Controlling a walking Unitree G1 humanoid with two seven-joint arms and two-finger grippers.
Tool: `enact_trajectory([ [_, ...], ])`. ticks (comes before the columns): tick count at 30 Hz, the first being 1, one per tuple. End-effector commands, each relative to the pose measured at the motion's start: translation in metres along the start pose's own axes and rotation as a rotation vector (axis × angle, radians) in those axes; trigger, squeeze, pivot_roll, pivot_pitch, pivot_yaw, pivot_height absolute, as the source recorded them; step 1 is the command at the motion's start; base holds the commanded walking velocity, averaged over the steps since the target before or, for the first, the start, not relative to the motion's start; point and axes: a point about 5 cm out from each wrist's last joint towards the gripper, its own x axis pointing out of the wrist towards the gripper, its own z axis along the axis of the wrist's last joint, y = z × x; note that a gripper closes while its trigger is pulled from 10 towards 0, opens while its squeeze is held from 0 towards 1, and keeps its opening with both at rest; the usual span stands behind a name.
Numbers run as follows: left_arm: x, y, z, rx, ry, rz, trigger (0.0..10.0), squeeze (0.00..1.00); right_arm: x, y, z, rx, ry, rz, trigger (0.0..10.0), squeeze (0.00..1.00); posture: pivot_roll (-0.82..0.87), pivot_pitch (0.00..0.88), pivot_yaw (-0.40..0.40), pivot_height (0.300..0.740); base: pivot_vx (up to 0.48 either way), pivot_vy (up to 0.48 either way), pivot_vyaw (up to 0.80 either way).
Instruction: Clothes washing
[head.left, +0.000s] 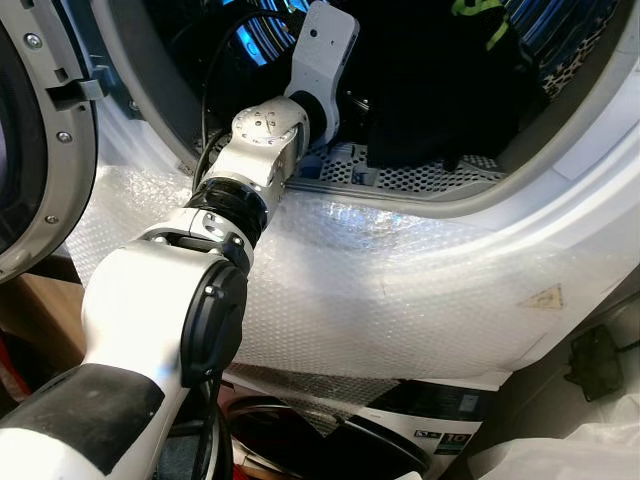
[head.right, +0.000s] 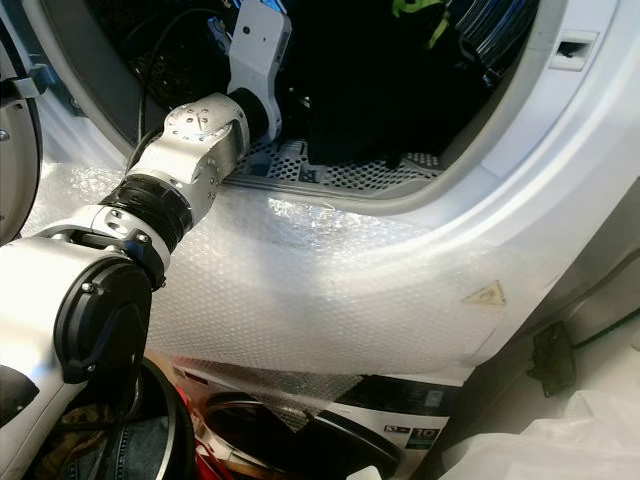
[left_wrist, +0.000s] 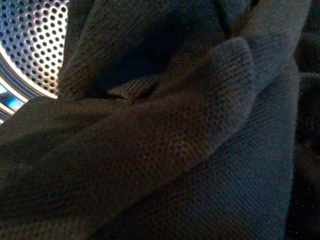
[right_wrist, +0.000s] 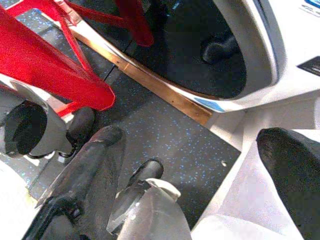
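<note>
Left eye view: drum (head.left: 420, 178) w/ dark clothes (head.left: 440, 90); left arm (head.left: 270, 150) inside.

My left arm (head.left: 240, 190) is stretched forward and up, elbow low, the silver forearm rising to the wrist joint (head.left: 268, 130) and the white wrist housing (head.left: 322, 55) angled past it. The left claw itself I can't make out, so I can't tell how its fingers stand. My right claw (right_wrist: 192, 160) hangs low, pointing down, its two black fingers (right_wrist: 85, 167) spread well apart and holding nothing.
</note>
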Motion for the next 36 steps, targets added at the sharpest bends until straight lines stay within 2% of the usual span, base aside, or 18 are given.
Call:
enact_trajectory([
  [1,-0.003,0.006,-0.007,0.033,0.055,0.006,10.0,0.0,0.0,0.002,-0.003,0.013,0.017,0.002,10.0,0.0,0.04,0.0,-0.005,0.74,0.0,0.0,0.0],
  [4,-0.004,0.009,0.015,0.056,-0.047,-0.13,10.0,0.0,0.0,0.002,-0.002,0.027,0.013,-0.002,10.0,0.0,0.06,0.0,0.004,0.74,0.0,0.0,0.0],
  [6,-0.005,0.013,0.022,0.08,-0.071,-0.131,10.0,0.0,0.0,0.003,-0.001,0.028,0.012,0.0,10.0,0.0,0.07,0.0,0.007,0.74,0.0,0.0,0.0],
  [8,-0.007,0.024,0.036,0.119,-0.107,-0.106,10.0,0.0,0.001,0.006,0.001,0.025,0.009,0.009,10.0,0.0,0.08,0.0,0.009,0.74,0.0,0.0,0.0],
  [11,-0.01,0.031,0.044,0.108,-0.122,-0.117,10.0,0.0,0.001,0.009,0.003,0.023,0.007,0.017,10.0,0.0,0.1,0.0,0.013,0.74,0.0,0.0,0.0],
  [13,-0.012,0.032,0.046,0.082,-0.128,-0.153,10.0,0.0,0.001,0.011,0.004,0.02,0.005,0.022,10.0,0.0,0.11,0.0,0.016,0.74,0.0,0.0,0.0],
  [15,-0.015,0.035,0.046,0.092,-0.122,-0.214,10.0,0.0,0.002,0.012,0.006,0.019,0.001,0.025,10.0,0.0,0.12,0.0,0.018,0.74,0.0,0.0,0.0],
  [16,-0.02,0.036,0.043,0.107,-0.092,-0.299,10.0,0.0,0.002,0.012,0.007,0.019,0.0,0.025,10.0,0.0,0.12,0.0,0.02,0.74,0.0,0.0,0.0],
  [18,-0.022,0.036,0.041,0.119,-0.082,-0.326,10.0,0.0,0.002,0.012,0.008,0.019,-0.001,0.025,10.0,0.0,0.13,0.0,0.023,0.74,0.0,0.0,0.0],
  [20,-0.03,0.038,0.04,0.132,-0.079,-0.41,10.0,0.0,0.003,0.012,0.01,0.02,-0.004,0.025,10.0,0.0,0.15,0.0,0.028,0.74,0.0,0.0,0.0],
  [26,-0.045,0.04,0.042,0.173,-0.095,-0.476,10.0,0.0,0.003,0.014,0.011,0.018,-0.006,0.03,10.0,0.0,0.16,0.0,0.029,0.74,0.0,0.0,0.0],
  [27,-0.054,0.041,0.043,0.195,-0.097,-0.494,10.0,0.0,0.003,0.015,0.012,0.019,-0.006,0.032,10.0,0.0,0.16,0.0,0.03,0.74,0.0,0.0,0.0],
  [29,-0.06,0.041,0.044,0.198,-0.096,-0.502,10.0,0.0,0.003,0.016,0.012,0.02,-0.006,0.033,10.0,0.0,0.17,0.0,0.03,0.74,0.0,0.0,0.0],
  [32,-0.085,0.045,0.048,0.201,-0.127,-0.554,10.0,0.0,0.003,0.017,0.013,0.026,-0.008,0.035,10.0,0.0,0.17,0.0,0.031,0.74,0.0,0.0,0.0],
  [33,-0.1,0.043,0.049,0.214,-0.157,-0.636,10.0,0.0,0.004,0.017,0.014,0.028,-0.009,0.035,10.0,0.0,0.18,0.0,0.03,0.74,0.0,0.0,0.0],
  [34,-0.1,0.043,0.049,0.214,-0.157,-0.636,10.0,0.0,0.004,0.017,0.014,0.028,-0.009,0.035,10.0,0.0,0.18,0.0,0.03,0.74,0.0,0.0,0.0],
  [35,-0.113,0.039,0.051,0.217,-0.179,-0.721,10.0,0.0,0.004,0.017,0.013,0.029,-0.009,0.035,10.0,0.0,0.18,0.0,0.03,0.74,0.0,0.0,0.0],
  [36,-0.119,0.037,0.052,0.215,-0.183,-0.75,10.0,0.0,0.003,0.017,0.013,0.029,-0.008,0.035,10.0,0.0,0.18,0.0,0.028,0.74,0.0,0.0,0.0],
])
